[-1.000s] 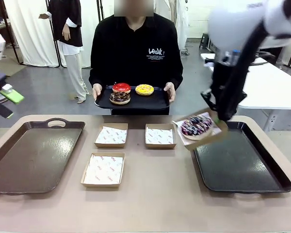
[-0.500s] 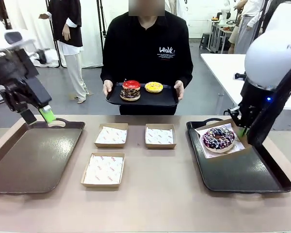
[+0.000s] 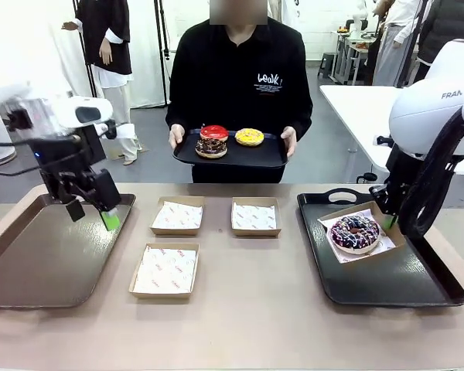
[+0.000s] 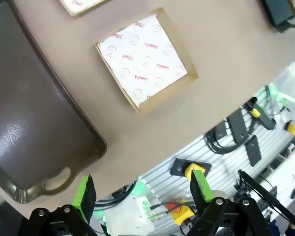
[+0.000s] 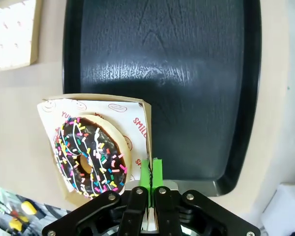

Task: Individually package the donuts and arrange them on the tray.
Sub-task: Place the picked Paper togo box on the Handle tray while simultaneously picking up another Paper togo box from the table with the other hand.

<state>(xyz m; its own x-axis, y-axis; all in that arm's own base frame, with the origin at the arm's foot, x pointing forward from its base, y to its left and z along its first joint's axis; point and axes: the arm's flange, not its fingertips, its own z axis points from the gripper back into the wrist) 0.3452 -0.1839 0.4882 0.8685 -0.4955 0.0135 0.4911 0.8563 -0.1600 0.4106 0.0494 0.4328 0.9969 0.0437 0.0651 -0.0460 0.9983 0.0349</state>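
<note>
Right jaws are pressed together on the side wall of a cardboard box (image 5: pixel 98 97) carrying the purple sprinkled donut (image 3: pixel 355 232), at the far end of the black tray (image 3: pixel 387 282). Left jaws stand apart and empty, well left of that tray. Beyond its far-left corner, a person holds a small tray (image 3: pixel 240 159) with the red donut (image 3: pixel 213 132), yellow donut (image 3: pixel 249 137) and chocolate donut (image 3: pixel 210 146).

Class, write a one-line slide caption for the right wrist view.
The right claw, shut on a box rim, holds a sprinkled donut at a black tray.
</note>
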